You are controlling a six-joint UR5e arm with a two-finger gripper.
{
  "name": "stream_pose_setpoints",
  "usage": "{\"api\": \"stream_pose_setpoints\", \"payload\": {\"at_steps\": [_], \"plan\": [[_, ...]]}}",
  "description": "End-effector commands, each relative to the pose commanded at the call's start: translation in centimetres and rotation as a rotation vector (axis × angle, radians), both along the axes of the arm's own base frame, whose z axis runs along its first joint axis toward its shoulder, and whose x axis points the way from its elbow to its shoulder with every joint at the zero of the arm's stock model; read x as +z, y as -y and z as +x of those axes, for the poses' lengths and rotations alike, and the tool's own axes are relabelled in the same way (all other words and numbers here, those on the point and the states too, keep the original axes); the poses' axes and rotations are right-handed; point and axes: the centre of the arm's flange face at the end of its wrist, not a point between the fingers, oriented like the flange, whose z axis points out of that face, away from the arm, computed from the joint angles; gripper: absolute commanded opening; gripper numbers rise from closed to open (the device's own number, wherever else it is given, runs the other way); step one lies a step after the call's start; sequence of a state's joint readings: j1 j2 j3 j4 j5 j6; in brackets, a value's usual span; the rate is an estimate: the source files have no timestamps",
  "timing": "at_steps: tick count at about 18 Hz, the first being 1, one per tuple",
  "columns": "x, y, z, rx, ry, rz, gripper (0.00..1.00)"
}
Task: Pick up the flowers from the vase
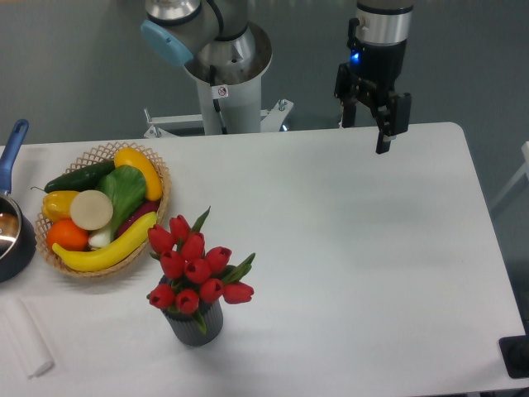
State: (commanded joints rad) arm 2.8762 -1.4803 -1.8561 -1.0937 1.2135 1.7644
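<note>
Gripper [367, 126] hangs above table [355, 248] far edge, at 2 o'clock from flowers [194, 265], well apart, jaws spread, holding nothing. Flowers stand in vase [198, 324]; wicker basket [99, 207] at 10 o'clock, close.

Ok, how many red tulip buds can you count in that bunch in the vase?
10 visible. The flowers stand in the vase, front-left on the table: three up top near the basket, three mid-bunch, four along the bottom above the vase's rim. Leaves may hide more.
</note>
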Motion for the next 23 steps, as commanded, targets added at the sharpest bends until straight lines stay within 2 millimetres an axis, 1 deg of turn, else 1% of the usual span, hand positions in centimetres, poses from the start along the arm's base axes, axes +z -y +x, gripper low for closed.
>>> {"api": "stream_pose_setpoints", "payload": {"at_steps": [1,3,6,10,12,16,18,19,23], "plan": [[0.1,-0.4,0.1,0.012,0.007,0.024,1.0],[-0.3,-0.8,0.4,0.077,0.035,0.052,1.0],[-0.8,-2.0,1.2,0.098,0.062,0.066,1.0],[-1.3,-3.3,1.5,0.204,0.144,0.098,1.0],[-1.3,-3.7,1.4,0.238,0.15,0.125,1.0],[-2.2,-6.9,2.3,0.278,0.178,0.164,1.0],[-2.9,-9.3,2.8,0.302,0.18,0.2,1.0],[-3.4,-10.4,3.1,0.301,0.185,0.208,1.0],[-4.8,-13.5,4.1,0.236,0.175,0.214,1.0]]}}
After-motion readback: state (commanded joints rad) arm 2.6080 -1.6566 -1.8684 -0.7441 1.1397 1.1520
